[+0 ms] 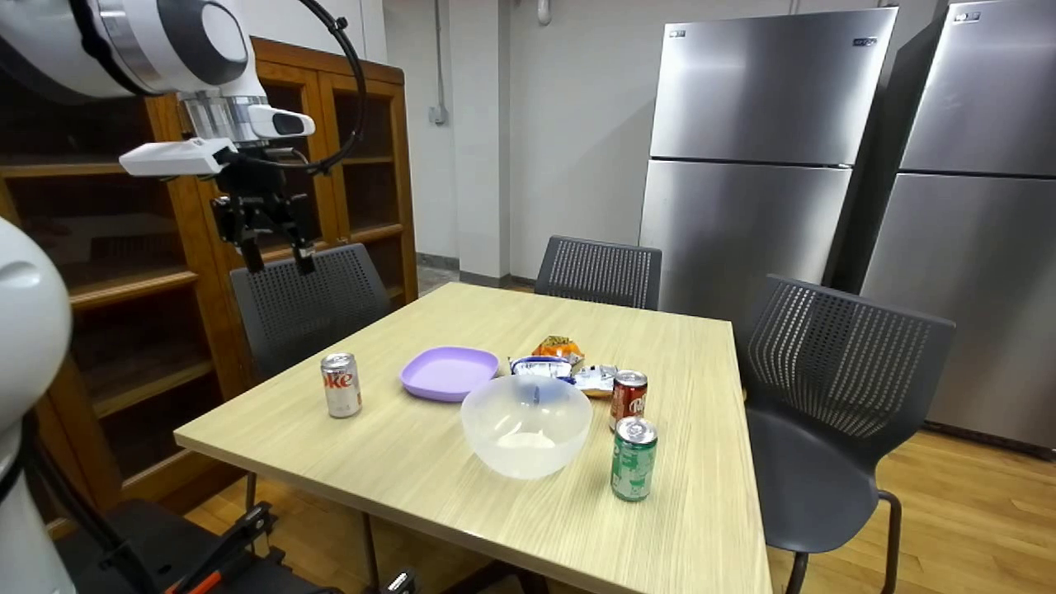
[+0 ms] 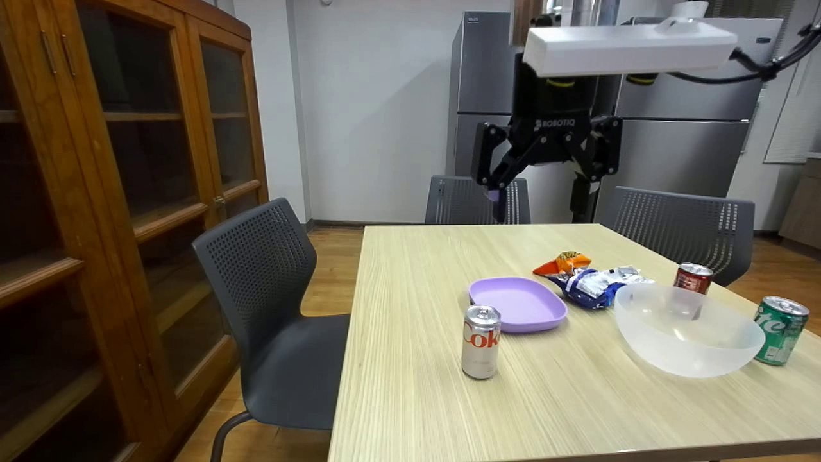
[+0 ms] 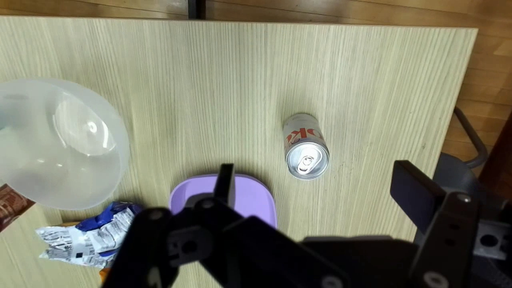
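Silver Coke can point(image 3: 303, 130) stands upright on a pale wood-grain table point(image 3: 200, 92), just right of center in the wrist view, its pull-tab top facing the viewer and red letters on its side. Well above the table hangs a black gripper point(image 2: 540, 208), its two fingers point(image 3: 416, 194) spread wide apart; in the wrist view they show at bottom center and lower right, with the can, farther down, seen between them. The bottom-center finger hides part of a purple plate point(image 3: 256, 196) lying just beside the can, and in an exterior view the can itself blocks a bit of the plate's rim. At the left edge of the wrist view sits a frosted, see-through bowl point(image 3: 116, 160), well apart from the can. Below it, at lower left, lies a crumpled silver and blue wrapper point(image 3: 100, 240), partly covered by the gripper; an orange bag point(image 1: 557, 348) next to it shows more clearly near the center of an exterior view. Right of the bowl there, a green can point(image 1: 634, 466) stands in front of a dark red can point(image 1: 629, 400) and covers part of its base. Gray chairs point(image 1: 841, 363) with perforated backs stand at the table's left, far and right sides. Farther off, a wooden cabinet point(image 2: 144, 154) with glass doors fills the left of both exterior views, and steel refrigerators point(image 1: 759, 99) rise at upper right.
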`<state>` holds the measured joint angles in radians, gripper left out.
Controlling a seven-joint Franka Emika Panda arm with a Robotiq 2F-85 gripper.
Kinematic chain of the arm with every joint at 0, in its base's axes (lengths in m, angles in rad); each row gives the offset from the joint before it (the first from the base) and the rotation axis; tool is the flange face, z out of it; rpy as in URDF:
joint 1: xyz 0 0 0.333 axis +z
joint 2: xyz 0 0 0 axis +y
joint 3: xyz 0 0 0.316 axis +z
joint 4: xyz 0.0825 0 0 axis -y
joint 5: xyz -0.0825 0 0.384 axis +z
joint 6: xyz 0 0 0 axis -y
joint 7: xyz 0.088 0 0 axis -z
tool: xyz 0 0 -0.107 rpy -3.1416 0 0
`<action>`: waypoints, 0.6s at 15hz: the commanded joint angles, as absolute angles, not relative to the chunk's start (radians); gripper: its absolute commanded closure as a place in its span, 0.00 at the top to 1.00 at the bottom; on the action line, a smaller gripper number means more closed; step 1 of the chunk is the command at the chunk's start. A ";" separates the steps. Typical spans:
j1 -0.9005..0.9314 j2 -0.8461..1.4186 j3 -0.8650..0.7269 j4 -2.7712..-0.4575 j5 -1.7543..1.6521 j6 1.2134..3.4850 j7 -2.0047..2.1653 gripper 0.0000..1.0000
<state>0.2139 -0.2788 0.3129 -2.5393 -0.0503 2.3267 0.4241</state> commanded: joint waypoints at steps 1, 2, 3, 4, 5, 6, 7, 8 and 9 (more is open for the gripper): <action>0.188 -0.197 0.345 -2.509 -0.107 2.367 0.538 1.00; 0.190 -0.178 0.344 -2.505 -0.116 2.372 0.560 1.00; 0.192 -0.160 0.343 -2.502 -0.125 2.377 0.582 1.00; 0.195 -0.141 0.341 -2.497 -0.129 2.379 0.600 1.00; 0.198 -0.125 0.340 -2.492 -0.137 2.381 0.622 1.00; 0.202 -0.106 0.337 -2.485 -0.145 2.379 0.637 1.00; 0.203 -0.091 0.335 -2.478 -0.159 2.377 0.668 1.00; 0.216 -0.135 0.316 -2.516 -0.120 2.379 0.597 1.00; 0.217 -0.124 0.314 -2.513 -0.123 2.379 0.604 1.00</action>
<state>0.2123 -0.1227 0.3194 -2.5133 -0.1233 2.3803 0.6051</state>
